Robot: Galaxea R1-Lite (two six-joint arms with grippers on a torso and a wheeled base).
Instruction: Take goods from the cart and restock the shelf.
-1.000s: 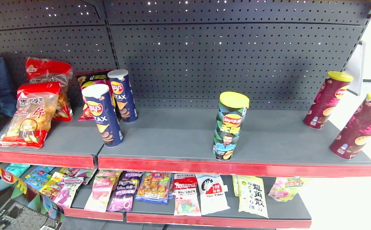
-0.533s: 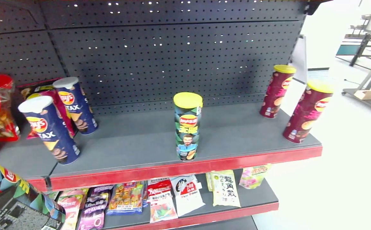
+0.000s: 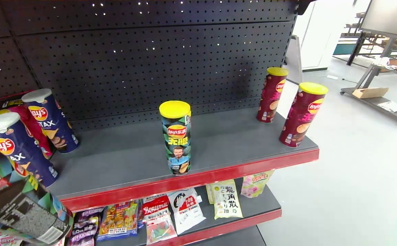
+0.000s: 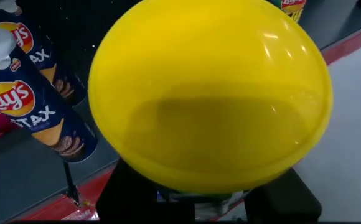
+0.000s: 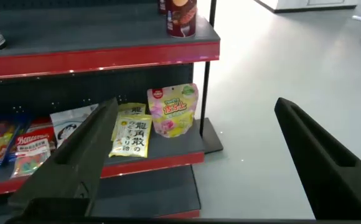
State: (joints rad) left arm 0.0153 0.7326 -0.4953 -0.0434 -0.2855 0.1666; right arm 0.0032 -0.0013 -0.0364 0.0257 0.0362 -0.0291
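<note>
Head camera has swung right since a second ago: shelf [image 3: 191, 178] goods sit further left in frame, untouched. More of the held can [image 3: 24, 212] shows at lower left, near the front blue can [image 3: 13, 150].

Left hand [image 4: 205, 202] grips the held can, fingers either side. Right hand [image 5: 193, 155] gapes wide, empty, low before the lower tier.

Dark shelf, red lip: green can [image 3: 177, 138] at front, two maroon cans [image 3: 302, 114] at the right end. Snack packets [image 3: 188, 212] below. Grey floor [image 3: 355, 177], metal rack [image 3: 383, 102] beyond.
</note>
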